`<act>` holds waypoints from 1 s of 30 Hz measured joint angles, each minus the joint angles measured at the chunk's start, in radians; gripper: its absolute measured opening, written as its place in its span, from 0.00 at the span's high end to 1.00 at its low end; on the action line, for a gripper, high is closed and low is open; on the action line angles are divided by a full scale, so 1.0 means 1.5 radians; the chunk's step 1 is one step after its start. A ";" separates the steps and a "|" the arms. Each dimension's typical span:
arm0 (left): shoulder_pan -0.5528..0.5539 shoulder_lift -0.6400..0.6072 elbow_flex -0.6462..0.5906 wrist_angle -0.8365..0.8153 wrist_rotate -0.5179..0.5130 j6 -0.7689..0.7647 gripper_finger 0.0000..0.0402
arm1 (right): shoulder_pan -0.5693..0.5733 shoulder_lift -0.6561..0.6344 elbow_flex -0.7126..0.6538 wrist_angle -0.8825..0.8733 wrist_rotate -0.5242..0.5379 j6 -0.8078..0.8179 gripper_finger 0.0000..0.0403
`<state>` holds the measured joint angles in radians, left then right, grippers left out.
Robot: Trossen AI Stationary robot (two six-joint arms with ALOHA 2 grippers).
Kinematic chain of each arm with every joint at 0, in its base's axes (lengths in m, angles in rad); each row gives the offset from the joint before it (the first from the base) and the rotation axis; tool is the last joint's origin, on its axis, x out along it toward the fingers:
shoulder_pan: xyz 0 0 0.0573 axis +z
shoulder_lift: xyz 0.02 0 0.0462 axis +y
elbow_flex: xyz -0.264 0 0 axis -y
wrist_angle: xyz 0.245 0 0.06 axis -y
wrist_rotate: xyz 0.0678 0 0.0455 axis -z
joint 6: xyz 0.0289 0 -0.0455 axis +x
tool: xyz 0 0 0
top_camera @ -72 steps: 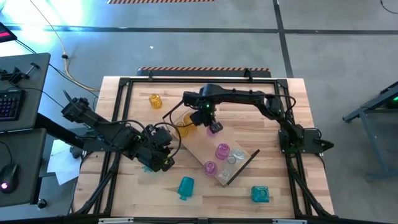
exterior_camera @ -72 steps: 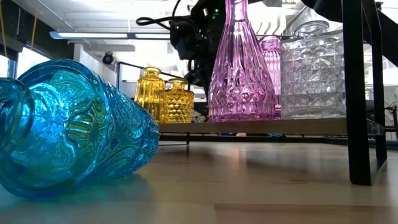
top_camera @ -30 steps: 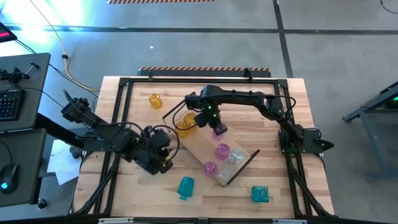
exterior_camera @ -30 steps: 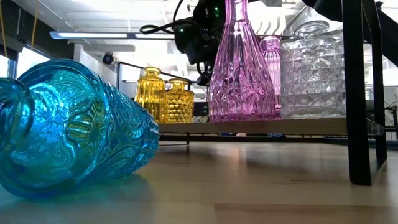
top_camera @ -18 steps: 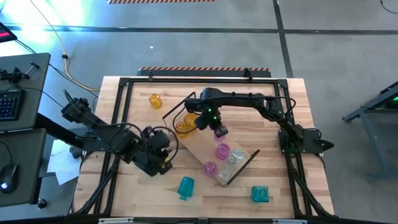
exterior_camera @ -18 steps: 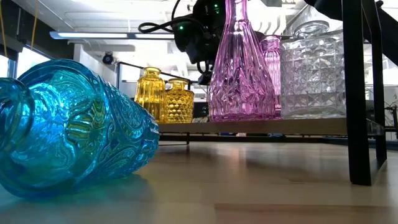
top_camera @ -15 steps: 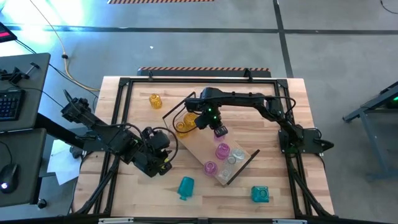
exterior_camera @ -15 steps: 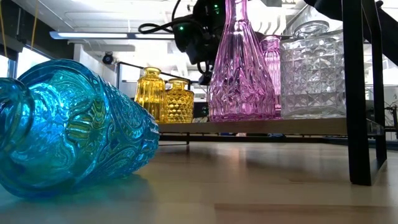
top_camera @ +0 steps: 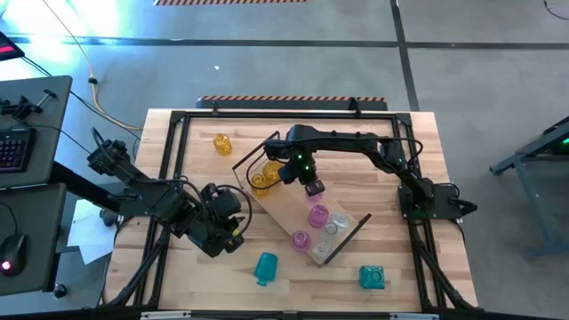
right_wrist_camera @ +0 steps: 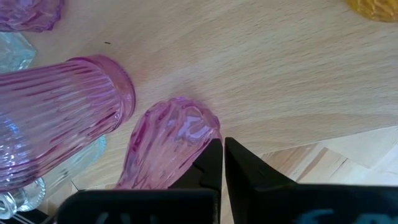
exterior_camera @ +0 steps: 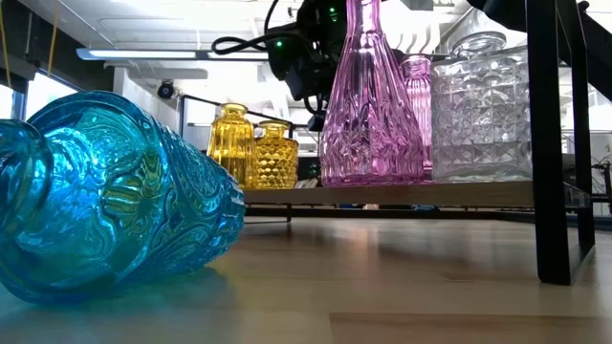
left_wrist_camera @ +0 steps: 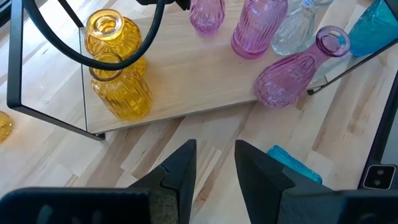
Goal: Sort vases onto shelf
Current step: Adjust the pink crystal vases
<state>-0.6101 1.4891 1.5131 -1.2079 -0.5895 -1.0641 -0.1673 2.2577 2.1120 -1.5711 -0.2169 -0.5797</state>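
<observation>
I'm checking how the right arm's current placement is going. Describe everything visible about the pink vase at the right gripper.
The pink vase is translucent ribbed glass with a rounded body, seen from the right wrist view. It sits over the light-wood shelf, beside a larger ribbed pink vase. The right gripper is shut at its side, its dark fingers against the glass. Whether the base rests on the board cannot be told. In the high view it lies mid-shelf.

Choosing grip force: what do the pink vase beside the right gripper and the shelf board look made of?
The pink vase, beside the right gripper, looks like translucent ribbed glass: wood grain shows through it. The shelf board looks like pale, matte wood with visible grain; its end loops seem black metal.
</observation>
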 joint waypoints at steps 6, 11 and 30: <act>-0.001 0.000 0.000 0.000 0.000 -0.004 0.74 | 0.000 0.000 0.000 0.000 0.000 0.003 1.00; -0.004 0.000 0.000 0.000 -0.001 -0.005 0.74 | -0.006 -0.004 0.000 0.000 0.002 0.018 1.00; -0.004 0.000 0.000 0.010 -0.012 -0.015 0.74 | -0.074 -0.231 0.000 0.232 0.138 0.225 1.00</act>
<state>-0.6154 1.4895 1.5131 -1.1924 -0.6074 -1.0867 -0.2781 1.9110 2.1120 -1.2234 -0.0102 -0.2427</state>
